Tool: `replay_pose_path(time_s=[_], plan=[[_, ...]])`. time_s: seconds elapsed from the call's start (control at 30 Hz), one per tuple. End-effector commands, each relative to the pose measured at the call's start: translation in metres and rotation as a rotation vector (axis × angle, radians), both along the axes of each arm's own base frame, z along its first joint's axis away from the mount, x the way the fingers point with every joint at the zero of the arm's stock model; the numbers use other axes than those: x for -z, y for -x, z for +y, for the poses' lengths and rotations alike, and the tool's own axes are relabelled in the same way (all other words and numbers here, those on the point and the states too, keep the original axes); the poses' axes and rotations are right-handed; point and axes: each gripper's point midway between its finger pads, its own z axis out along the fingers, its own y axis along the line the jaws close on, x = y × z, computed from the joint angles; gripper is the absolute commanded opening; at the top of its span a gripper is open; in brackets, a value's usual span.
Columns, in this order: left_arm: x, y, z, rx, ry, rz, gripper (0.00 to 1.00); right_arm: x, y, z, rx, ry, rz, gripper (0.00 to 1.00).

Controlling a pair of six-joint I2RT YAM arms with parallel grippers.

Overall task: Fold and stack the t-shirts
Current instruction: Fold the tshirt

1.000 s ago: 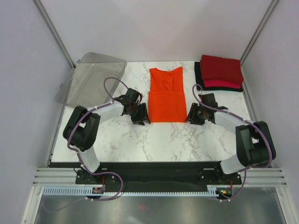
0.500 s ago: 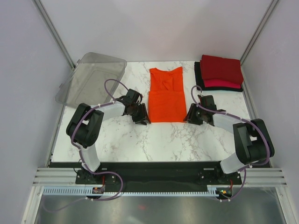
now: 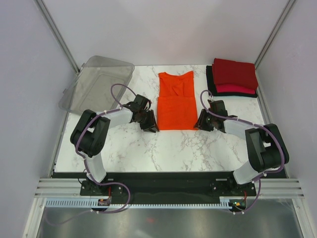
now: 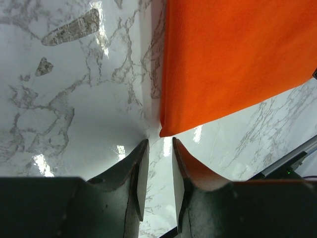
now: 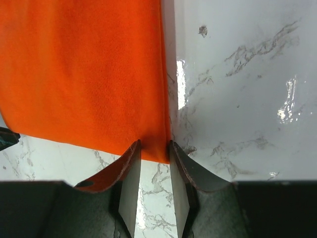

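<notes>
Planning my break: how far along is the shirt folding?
Done: three folded shirts are stacked far right, dark red on top. In hand: the orange shirt lies with sides folded in; left fingers and right fingers sit open at its near corners. To do: fold it across and stack it.

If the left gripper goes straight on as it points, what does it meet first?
Either the near corner of the orange shirt, just beyond the left gripper, or the bare table top beside it; which it would meet first is unclear.
</notes>
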Motion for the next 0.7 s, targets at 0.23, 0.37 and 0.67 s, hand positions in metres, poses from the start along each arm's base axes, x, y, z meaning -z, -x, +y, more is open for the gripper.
replay_pose_path(time_s=[0.23, 0.37, 0.67], plan=[[0.0057, -0.0168, 0.0059, 0.057, -0.067, -0.076, 0.33, 0.0244, 0.0214, -0.0129, -0.024, 0.098, 0.092, 0.36], [0.0082, -0.0189, 0.0045, 0.059, -0.067, -0.073, 0.32, 0.0261, 0.0237, -0.0106, -0.035, 0.088, 0.099, 0.35], [0.0015, -0.0132, -0.0017, 0.089, -0.031, -0.071, 0.02, 0.0231, 0.0216, -0.0154, -0.032, 0.118, 0.089, 0.0]])
